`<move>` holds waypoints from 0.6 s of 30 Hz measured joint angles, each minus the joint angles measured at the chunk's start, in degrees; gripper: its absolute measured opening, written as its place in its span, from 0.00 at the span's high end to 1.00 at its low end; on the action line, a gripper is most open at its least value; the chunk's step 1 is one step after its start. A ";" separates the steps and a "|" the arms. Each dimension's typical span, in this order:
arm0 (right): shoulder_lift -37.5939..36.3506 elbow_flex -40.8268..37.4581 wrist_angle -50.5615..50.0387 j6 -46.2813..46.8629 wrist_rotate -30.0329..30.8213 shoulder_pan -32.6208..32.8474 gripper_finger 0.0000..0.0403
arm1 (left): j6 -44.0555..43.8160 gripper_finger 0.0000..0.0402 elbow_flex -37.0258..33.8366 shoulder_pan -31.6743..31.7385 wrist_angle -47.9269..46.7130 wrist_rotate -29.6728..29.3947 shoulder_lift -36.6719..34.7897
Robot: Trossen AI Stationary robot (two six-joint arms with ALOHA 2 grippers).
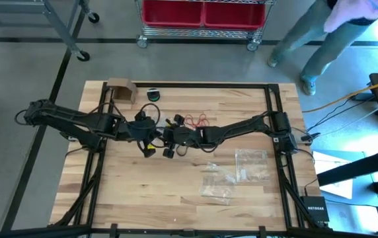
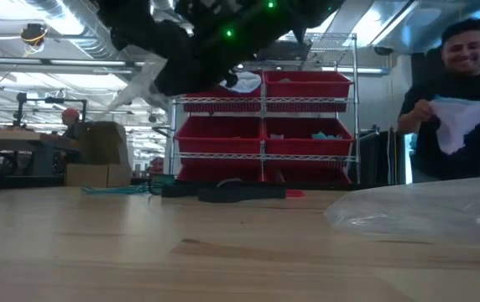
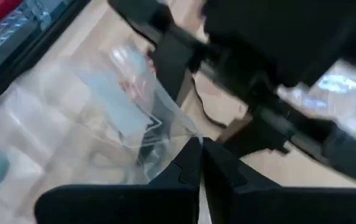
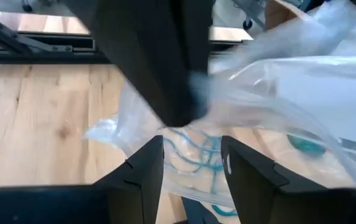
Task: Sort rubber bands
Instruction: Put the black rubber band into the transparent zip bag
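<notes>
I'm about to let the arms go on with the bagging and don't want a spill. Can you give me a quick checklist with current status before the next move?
1. Left gripper pinching the clear bag: ok, fingers shut on its edge.
2. Right gripper open at the bag: ok, fingers apart with plastic between them.
3. Teal rubber bands contained: not ok, loose on the table.
4. Red rubber bands sorted: not ok, loose on the table.
5. Spare bags out of the arms' way: ok, lying apart.
6. Bag mouth open enough: cannot tell.
</notes>
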 joint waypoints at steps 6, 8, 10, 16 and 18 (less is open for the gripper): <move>0.41 0.09 -0.72 0.21 1.10 0.11 0.62 | -0.60 1.00 -0.02 -0.04 -0.91 -0.23 0.53; 0.41 0.09 -0.12 0.24 1.10 0.09 0.62 | -0.46 1.00 -0.02 -0.02 -0.85 -0.30 1.08; 0.41 0.09 0.55 0.15 1.10 0.09 0.62 | -0.40 1.00 -0.02 -0.02 -0.79 -0.25 1.83; -0.31 -0.02 3.50 -1.53 -0.22 0.09 0.62 | 0.27 1.00 -0.02 -0.95 -0.55 -0.41 3.55; -0.29 -0.04 3.31 -1.27 -1.94 0.09 0.62 | 0.20 1.00 -0.02 -1.67 -0.61 -0.30 3.74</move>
